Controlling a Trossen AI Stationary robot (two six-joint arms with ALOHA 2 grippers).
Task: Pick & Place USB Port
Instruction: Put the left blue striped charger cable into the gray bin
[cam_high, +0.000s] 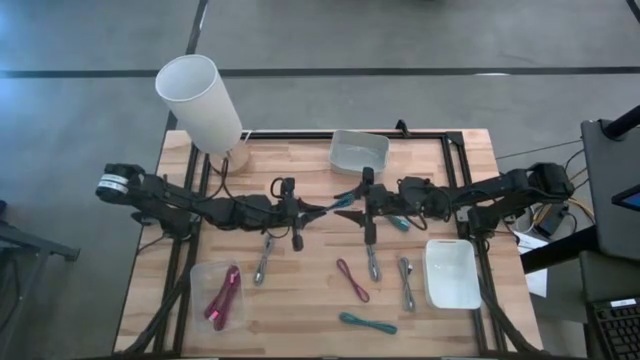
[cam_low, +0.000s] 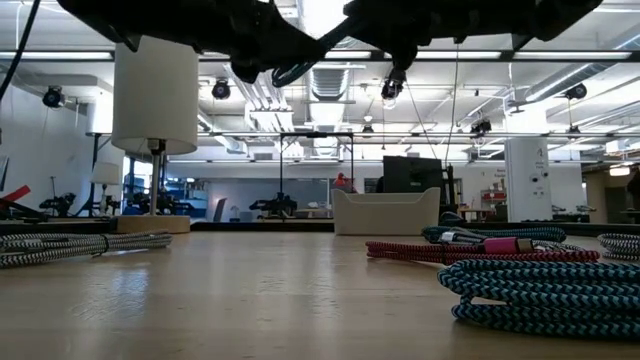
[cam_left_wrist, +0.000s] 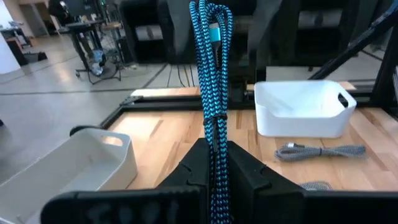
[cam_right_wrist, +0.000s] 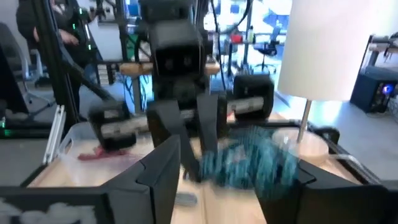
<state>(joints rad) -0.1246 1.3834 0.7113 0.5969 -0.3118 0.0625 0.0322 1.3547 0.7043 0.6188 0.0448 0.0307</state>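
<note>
Teal braided cable (cam_high: 338, 204) hangs above mid-table between both grippers, we see from above. From the left wrist, the left gripper (cam_left_wrist: 214, 163) clenches it. From the right wrist, the right gripper (cam_right_wrist: 239, 165) stands released around it.

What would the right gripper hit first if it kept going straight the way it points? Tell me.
The right gripper points across the table's middle toward the left gripper, which is shut on a teal braided cable held up between them. That cable would likely be met first; it seems to sit between the open right fingers, though depth is unclear.
</note>
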